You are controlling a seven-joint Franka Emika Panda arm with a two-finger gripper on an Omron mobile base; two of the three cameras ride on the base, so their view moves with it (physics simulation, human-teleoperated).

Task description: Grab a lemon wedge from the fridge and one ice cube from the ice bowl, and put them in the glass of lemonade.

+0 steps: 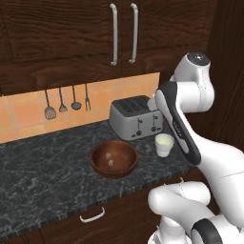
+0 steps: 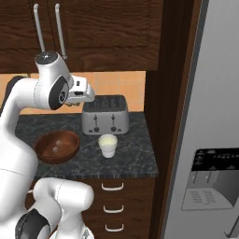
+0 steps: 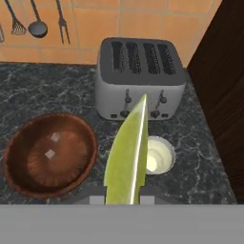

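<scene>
pincer [image 3: 123, 200]: clamped on the lemon wedge [image 3: 127, 152], hanging above the countertop [image 3: 200, 157]
glass of lemonade [image 3: 159, 155]: right behind the wedge, peeking out at its 3 o'clock
ice bowl [image 3: 50, 155]: at the glass's 9 o'clock, two cubes inside
toaster [image 3: 140, 78]: 12 o'clock from the glass
fridge [image 2: 210, 140]: far right in the right base view

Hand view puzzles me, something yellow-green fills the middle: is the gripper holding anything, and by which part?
Yes: the gripper is shut on the lemon wedge, pinched at its lower end.

Open air above the glass of lemonade [image 3: 159, 155]; toaster [image 3: 140, 78] behind, ice bowl [image 3: 50, 155] beside.
</scene>
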